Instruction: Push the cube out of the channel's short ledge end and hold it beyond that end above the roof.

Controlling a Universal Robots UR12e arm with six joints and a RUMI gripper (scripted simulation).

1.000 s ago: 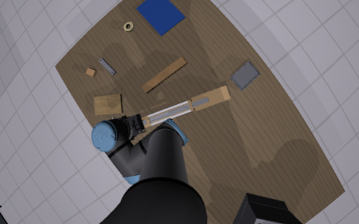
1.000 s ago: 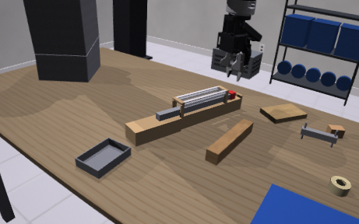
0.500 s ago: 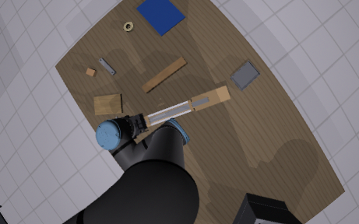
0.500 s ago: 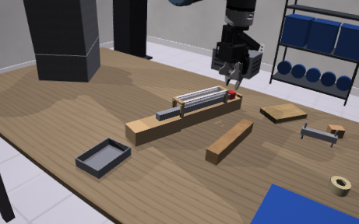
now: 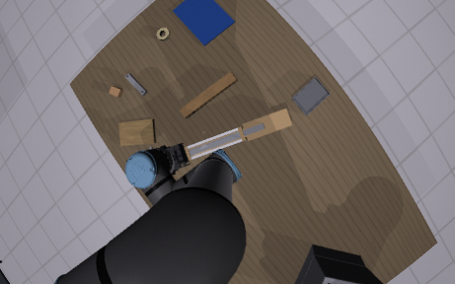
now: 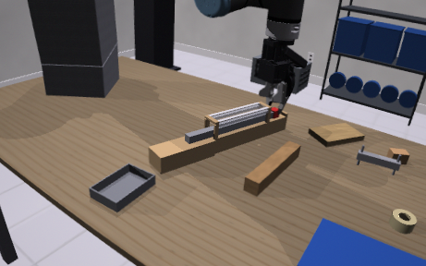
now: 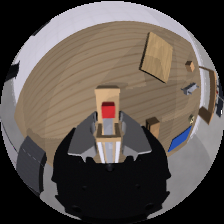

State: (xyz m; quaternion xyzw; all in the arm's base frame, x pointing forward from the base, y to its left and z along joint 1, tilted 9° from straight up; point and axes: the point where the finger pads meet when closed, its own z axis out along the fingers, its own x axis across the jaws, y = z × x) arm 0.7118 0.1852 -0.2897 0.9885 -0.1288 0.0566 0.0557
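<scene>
The red cube [image 6: 274, 112] [image 7: 108, 109] sits on the short ledge just outside the channel's end, inside the raised lip [image 7: 107, 92]. A grey bar [image 5: 254, 130] [image 6: 200, 135] runs through the channel, and its far end shows right behind the cube in the wrist view. The channel's roof of pale rods [image 5: 215, 137] [image 6: 237, 112] spans between wooden end frames. My gripper [image 6: 276, 104] [image 7: 108, 112] is partly open, low over the short ledge, with one fingertip on each side of the cube's line. Whether the fingers touch the cube is not clear. In the top view the arm hides the cube.
A loose wooden bar [image 5: 207, 95] [image 6: 273, 168] lies beside the channel. A wooden board [image 5: 136, 132] [image 6: 336, 133] lies beyond the short ledge. A grey tray [image 5: 311, 95] [image 6: 122, 187] is near the long ledge's end. A grey bridge-shaped piece, small block, ring and blue mat are farther off.
</scene>
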